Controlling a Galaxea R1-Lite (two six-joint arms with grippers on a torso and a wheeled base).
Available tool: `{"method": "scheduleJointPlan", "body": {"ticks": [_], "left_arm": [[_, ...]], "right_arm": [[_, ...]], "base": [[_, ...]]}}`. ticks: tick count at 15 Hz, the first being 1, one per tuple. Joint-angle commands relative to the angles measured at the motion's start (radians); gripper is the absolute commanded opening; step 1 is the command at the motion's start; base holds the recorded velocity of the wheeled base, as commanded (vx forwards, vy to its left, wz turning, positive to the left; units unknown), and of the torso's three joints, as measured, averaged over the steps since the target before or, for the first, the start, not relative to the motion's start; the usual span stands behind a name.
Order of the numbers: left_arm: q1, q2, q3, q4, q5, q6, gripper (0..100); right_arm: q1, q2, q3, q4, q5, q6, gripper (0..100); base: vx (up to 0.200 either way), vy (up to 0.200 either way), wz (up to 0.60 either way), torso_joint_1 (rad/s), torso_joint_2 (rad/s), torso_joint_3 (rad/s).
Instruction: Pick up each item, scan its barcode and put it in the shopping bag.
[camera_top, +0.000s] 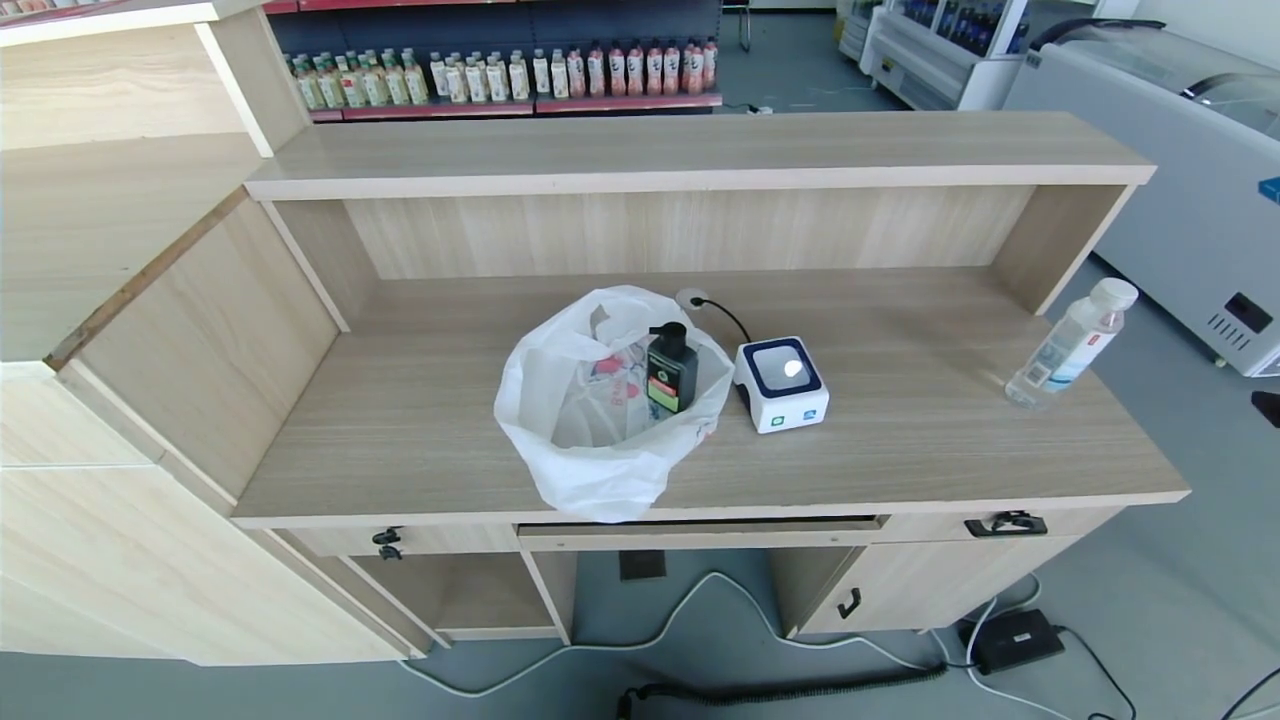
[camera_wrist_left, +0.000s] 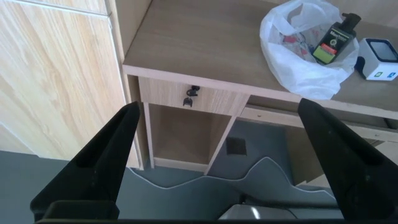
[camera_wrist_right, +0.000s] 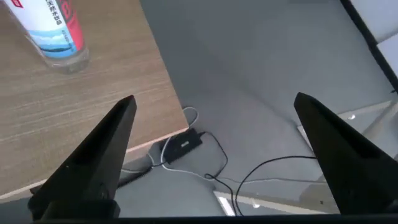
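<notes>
Counter right edge: water bottle, apparently upright

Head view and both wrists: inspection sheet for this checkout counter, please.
Surface: wooden counter, bare around the items.
Job's things: shopping bag open, black pump bottle upright inside; barcode scanner beside it; water bottle near the right edge.
Clutter: nothing seen.
Grippers: left gripper open, raised before the left drawer; right gripper open, off the right corner.
Cables: scanner cable to rear hole; white cable, power brick on floor.
Surroundings: drinks shelf, freezers behind.
</notes>
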Motion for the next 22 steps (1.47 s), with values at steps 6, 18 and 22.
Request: {"method": "scheduleJointPlan", "body": {"ticks": [6,18,22], "left_arm": [[0.000,0.000,0.000,-0.001,0.000,0.000,100],[0.000,0.000,0.000,-0.001,0.001,0.000,100],[0.000,0.000,-0.001,-0.001,0.000,0.000,100]], "right_arm": [[0.210,0.140,-0.149,-0.015,-0.002,0.053,100],[0.228,0.241,-0.186,-0.096,-0.020,0.009,100],[0.240,0.270,-0.214,-0.114,-0.017,0.020,100]], "base": [[0.000,0.000,0.00,0.000,0.00,0.000],[0.000,0.000,0.00,0.000,0.00,0.000],[0.000,0.000,0.00,0.000,0.00,0.000]]}}
